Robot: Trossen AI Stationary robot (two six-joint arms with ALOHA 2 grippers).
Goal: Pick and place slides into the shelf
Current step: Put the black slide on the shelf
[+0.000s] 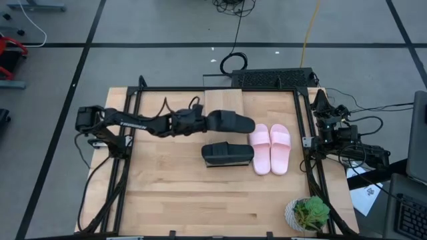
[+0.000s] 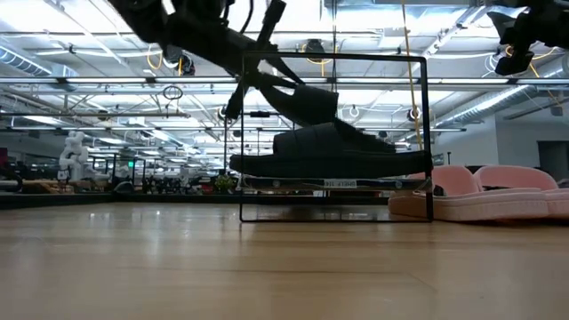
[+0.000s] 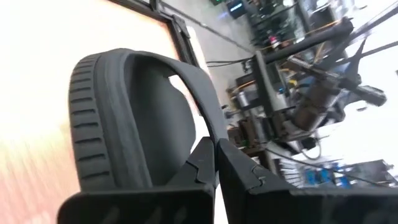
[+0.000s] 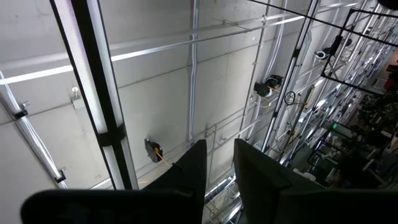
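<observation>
The left gripper [image 1: 212, 121] has its fingers clamped on the toe end of a black slide [image 1: 233, 122], which hangs in the air just past the fingertips, heel pointing away from them. The shelf [image 1: 223, 100] lies just beyond. The other black slide [image 1: 227, 155] rests on the shelf and the pink pair [image 1: 271, 148] on the table [image 1: 200, 200]. Best to keep the sole level and lower it squarely onto the board before letting go. The right gripper [image 4: 217, 165] waits at the table's edge, fingers narrowly apart

Two matte black slides [image 1: 227, 155] with ribbed soles, two pale pink slides [image 1: 270, 149], light wood table [image 1: 200, 200] with black frame, green plant [image 1: 311, 212] in speckled grey pot.
</observation>
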